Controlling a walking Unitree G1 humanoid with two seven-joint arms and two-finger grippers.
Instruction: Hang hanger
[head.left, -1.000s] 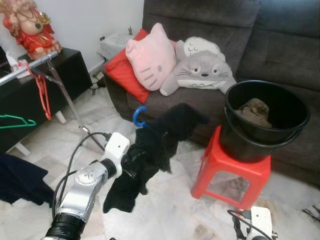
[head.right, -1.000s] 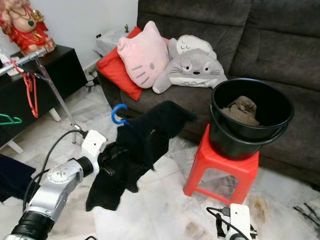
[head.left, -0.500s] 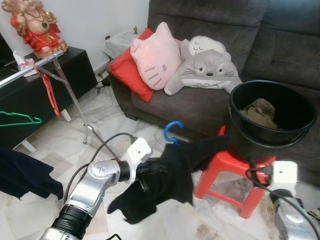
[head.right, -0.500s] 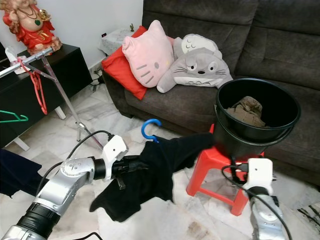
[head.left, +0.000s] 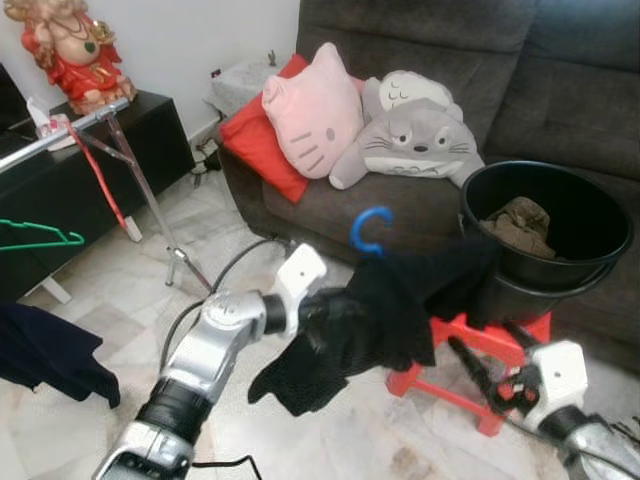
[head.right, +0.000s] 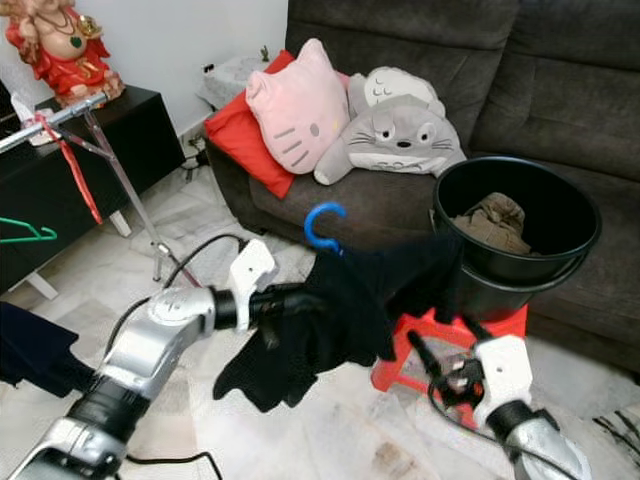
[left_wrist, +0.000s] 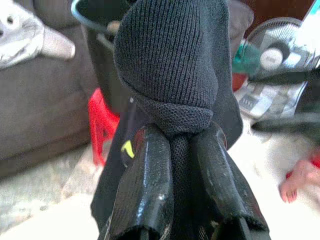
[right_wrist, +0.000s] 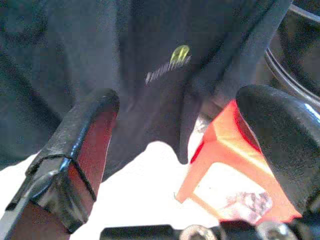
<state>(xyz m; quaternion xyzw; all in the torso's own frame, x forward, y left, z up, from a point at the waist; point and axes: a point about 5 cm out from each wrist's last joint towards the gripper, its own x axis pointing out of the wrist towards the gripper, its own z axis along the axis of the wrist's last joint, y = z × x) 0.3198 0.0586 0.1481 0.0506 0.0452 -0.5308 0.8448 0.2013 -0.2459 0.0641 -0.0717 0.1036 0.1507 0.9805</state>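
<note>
Left tool (left_wrist: 180, 145) pinches the black garment (head.left: 385, 315) on its blue hanger (head.left: 368, 228); right tool (right_wrist: 175, 150) is wide open, empty. Rail (head.left: 60, 130) sits far left, so hanging looks undone.

Dark grey sofa (head.left: 560, 90) against a white wall (head.left: 190, 40); marble floor (head.left: 120, 290) before it; black cabinet (head.left: 90, 170) beside the sofa.

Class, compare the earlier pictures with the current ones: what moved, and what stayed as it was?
The left end effector stayed shut on the black garment and carried it, with its blue hanger hook, up and towards the black bucket. The right end effector rose, open, beneath the garment. Bucket, red stool and sofa cushions stayed put.
</note>
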